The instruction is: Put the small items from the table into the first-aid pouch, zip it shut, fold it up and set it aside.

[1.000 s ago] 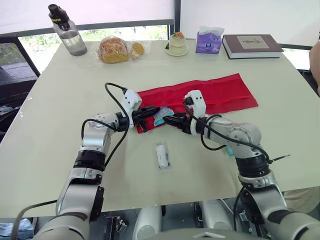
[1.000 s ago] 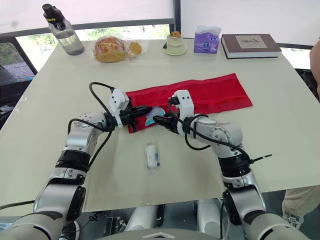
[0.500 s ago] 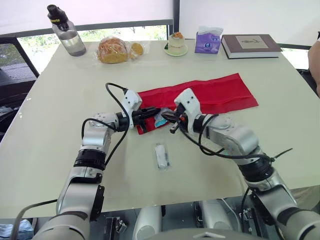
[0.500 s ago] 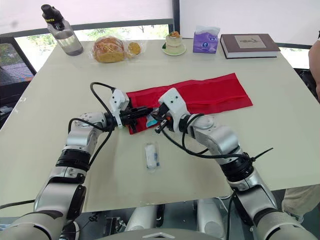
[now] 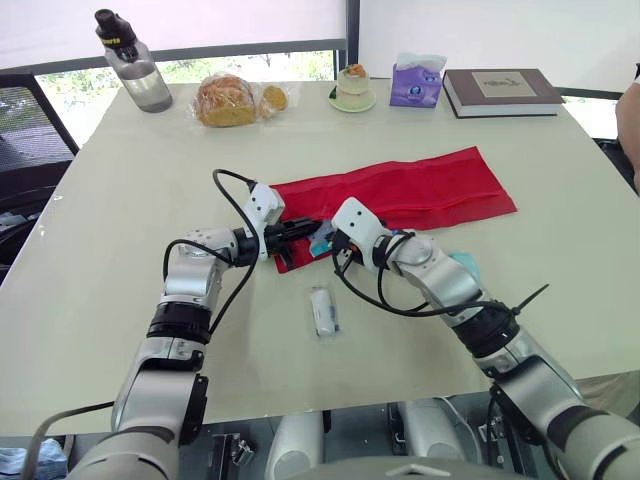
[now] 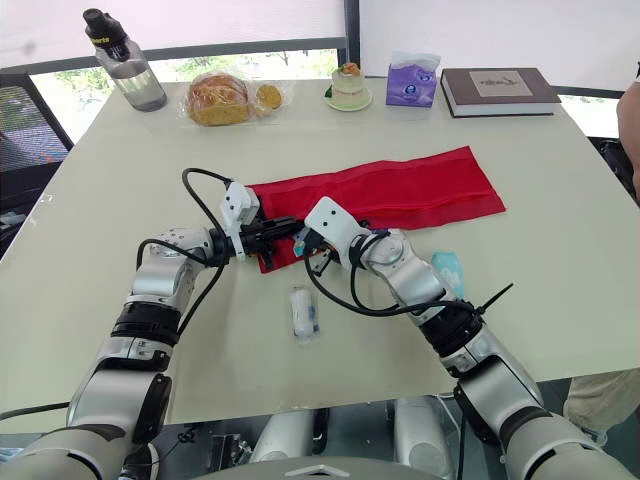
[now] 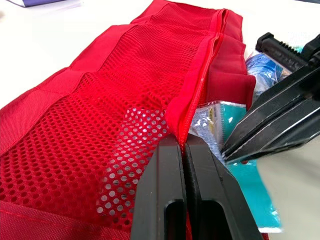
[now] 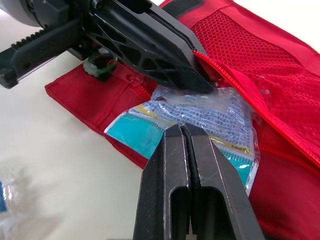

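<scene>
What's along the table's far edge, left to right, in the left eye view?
water bottle → bagged bread → cake on a saucer → tissue pack → book

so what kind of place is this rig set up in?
Probably an office meeting or break room: a big pale table beside a window with a roller blind, with a book, tissue pack, water bottle and bagged bread along its far edge.
</scene>
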You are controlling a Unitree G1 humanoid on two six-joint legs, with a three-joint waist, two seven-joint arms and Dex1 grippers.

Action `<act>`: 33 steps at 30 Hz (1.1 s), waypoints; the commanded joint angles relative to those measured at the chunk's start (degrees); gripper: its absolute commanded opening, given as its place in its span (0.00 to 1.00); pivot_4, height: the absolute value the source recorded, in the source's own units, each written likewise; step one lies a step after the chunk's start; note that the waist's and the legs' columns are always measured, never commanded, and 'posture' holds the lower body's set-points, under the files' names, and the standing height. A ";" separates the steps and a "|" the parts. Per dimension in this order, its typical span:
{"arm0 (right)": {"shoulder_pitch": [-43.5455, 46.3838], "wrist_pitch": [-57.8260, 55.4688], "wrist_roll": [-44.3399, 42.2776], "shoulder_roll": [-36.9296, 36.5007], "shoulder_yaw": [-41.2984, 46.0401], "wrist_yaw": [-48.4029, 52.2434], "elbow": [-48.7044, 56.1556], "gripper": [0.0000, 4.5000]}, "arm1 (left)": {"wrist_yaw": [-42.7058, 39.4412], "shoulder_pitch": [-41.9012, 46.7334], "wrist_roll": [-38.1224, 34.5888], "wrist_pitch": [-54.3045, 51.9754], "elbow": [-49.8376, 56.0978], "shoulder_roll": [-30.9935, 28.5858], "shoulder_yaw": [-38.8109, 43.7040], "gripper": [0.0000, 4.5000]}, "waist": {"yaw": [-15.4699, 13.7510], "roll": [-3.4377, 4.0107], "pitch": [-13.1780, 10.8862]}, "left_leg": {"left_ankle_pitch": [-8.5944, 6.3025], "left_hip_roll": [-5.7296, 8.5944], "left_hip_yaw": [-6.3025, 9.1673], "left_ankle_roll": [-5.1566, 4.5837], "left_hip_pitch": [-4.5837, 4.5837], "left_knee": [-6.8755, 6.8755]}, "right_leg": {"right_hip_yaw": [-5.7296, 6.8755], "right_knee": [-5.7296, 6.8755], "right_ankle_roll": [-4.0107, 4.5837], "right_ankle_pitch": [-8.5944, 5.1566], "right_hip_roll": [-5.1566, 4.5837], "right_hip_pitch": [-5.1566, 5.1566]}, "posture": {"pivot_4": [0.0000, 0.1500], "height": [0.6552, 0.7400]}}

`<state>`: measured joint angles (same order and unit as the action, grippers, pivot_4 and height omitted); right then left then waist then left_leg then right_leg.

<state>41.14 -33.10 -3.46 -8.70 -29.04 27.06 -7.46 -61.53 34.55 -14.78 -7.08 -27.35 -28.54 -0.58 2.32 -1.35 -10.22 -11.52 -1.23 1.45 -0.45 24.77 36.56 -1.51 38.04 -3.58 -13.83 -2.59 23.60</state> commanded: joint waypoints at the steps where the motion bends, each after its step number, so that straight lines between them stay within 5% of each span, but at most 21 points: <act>1: 1.98 1.92 1.93 1.61 0.91 0.24 -1.24 0.01 | -0.75 0.15 -0.48 0.26 2.79 0.15 -0.05 0.00 | 0.00 0.00 0.00 | 0.00 0.00 0.00 0.01 0.00 0.00 | 0.00 0.00 0.00 0.00 0.00 0.00 | 1.00 1.00; 18: 10.10 10.84 7.90 15.99 6.84 -10.09 -23.48 0.01 | -0.91 -1.27 0.12 0.47 4.19 1.03 -1.04 0.00 | 0.15 0.00 0.00 | 0.05 0.00 0.04 0.08 -0.04 -0.02 | 0.01 0.05 0.05 0.03 0.01 0.00 | 1.00 1.00; 29: 12.28 18.32 7.82 16.56 14.77 -21.14 -29.59 0.01 | -1.09 -3.03 0.19 1.00 4.31 0.67 -1.02 0.00 | 0.10 0.02 -0.01 | 0.07 0.00 0.05 0.12 -0.03 -0.02 | 0.02 0.05 0.07 0.04 0.00 0.00 | 1.00 1.00; 33: 10.62 15.26 5.85 16.15 12.68 -14.76 -26.40 0.01 | -1.50 -2.49 0.68 1.83 2.53 -0.06 -0.81 0.00 | 0.13 0.01 -0.01 | 0.07 0.00 0.05 0.12 -0.04 -0.03 | 0.01 0.06 0.07 0.04 0.00 0.00 | 1.00 1.00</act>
<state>49.93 -16.77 2.99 7.53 -18.57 10.54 -38.01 -61.13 33.05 -14.70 -5.88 -24.65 -27.49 -0.64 2.44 -1.34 -10.23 -11.45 -1.23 1.50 -0.33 24.74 36.53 -1.50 38.09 -3.50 -13.79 -2.59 23.60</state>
